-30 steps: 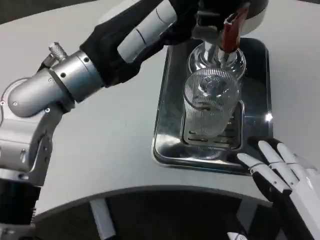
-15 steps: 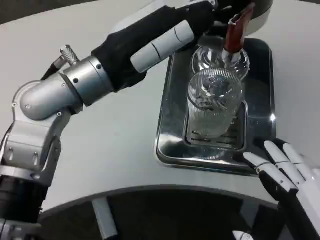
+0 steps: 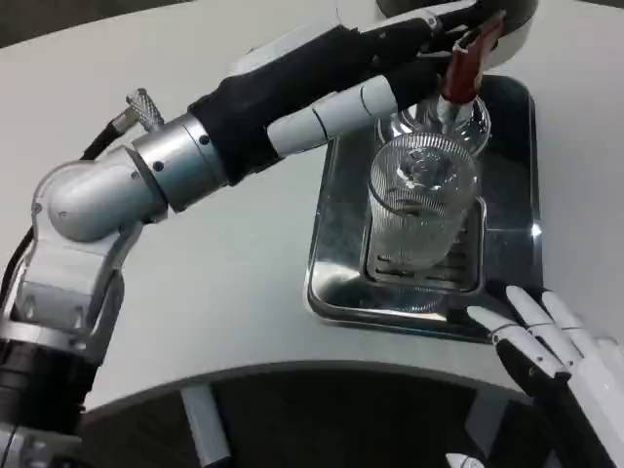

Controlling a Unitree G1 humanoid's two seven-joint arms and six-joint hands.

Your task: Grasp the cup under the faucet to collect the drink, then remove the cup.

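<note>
Ribbed glass cup upright on steel drip tray beneath red-handled faucet; left hand at faucet, fingers' grip unclear; right hand fingers spread, holding nothing, near tray edge on white counter

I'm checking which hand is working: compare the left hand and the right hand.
The left hand reaches far across the table up at the red faucet lever; the right hand waits low, beside the metal tray. The right hand's fingers are spread and empty; the left's are hard to make out. Neither touches the ribbed glass cup.

Faucet and left forearm above cup; near side free.
</note>
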